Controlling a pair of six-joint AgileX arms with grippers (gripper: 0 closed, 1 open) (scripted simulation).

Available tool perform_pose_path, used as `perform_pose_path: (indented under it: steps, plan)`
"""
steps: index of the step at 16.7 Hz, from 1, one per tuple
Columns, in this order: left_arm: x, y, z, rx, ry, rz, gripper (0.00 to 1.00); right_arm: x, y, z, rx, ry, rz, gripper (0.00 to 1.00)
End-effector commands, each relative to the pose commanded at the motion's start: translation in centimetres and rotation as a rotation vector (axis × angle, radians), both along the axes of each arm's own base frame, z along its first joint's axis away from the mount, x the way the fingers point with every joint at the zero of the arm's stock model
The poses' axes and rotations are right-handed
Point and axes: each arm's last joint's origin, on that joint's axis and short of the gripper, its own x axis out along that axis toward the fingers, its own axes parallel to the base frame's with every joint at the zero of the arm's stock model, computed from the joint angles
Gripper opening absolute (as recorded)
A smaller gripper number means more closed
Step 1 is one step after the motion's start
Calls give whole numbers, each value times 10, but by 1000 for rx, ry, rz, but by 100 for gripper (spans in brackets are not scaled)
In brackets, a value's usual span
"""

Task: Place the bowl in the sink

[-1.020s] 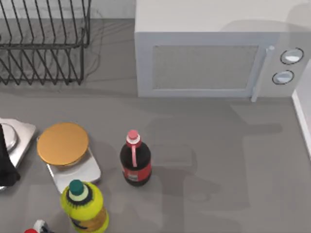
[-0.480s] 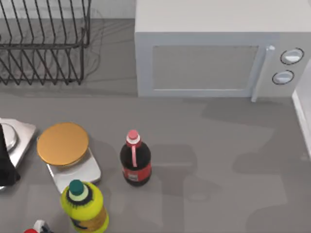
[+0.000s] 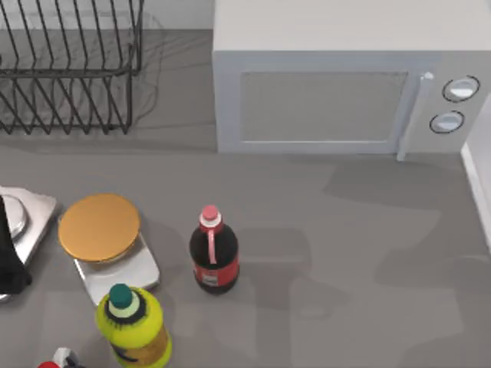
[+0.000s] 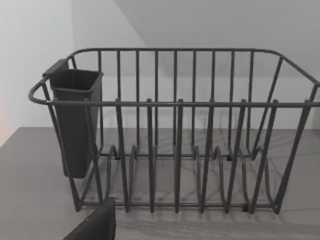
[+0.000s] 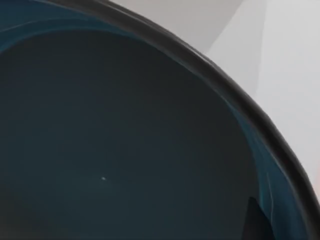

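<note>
Filling the right wrist view from close up, the bowl [image 5: 125, 150] shows its dark teal inside and dark rim — I cannot tell either gripper's state — while the left wrist camera faces the rack [image 4: 175, 135].

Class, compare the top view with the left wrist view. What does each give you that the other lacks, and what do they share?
Top view's own: the microwave, the soda bottle, the golden-orange disc and the yellow bottle on the grey counter. Left wrist view's own: a dark cutlery holder hung at one end of the rack. Shared: the wire dish rack.
</note>
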Motion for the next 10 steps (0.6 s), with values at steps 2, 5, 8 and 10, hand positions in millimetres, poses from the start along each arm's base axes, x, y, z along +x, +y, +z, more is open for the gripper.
perform_pose_path:
  steps: [2,5,8,10]
  plan:
    - [0,0,0,0,0,0,100,2,3,-1,2,-4,14,0]
    - [0,0,0,0,0,0,100,14,17,-12,5,-26,83,0]
    - [0,0,0,0,0,0,100,27,28,-39,3,-48,148,0]
    - [0,0,0,0,0,0,100,31,30,-69,-3,-50,161,0]
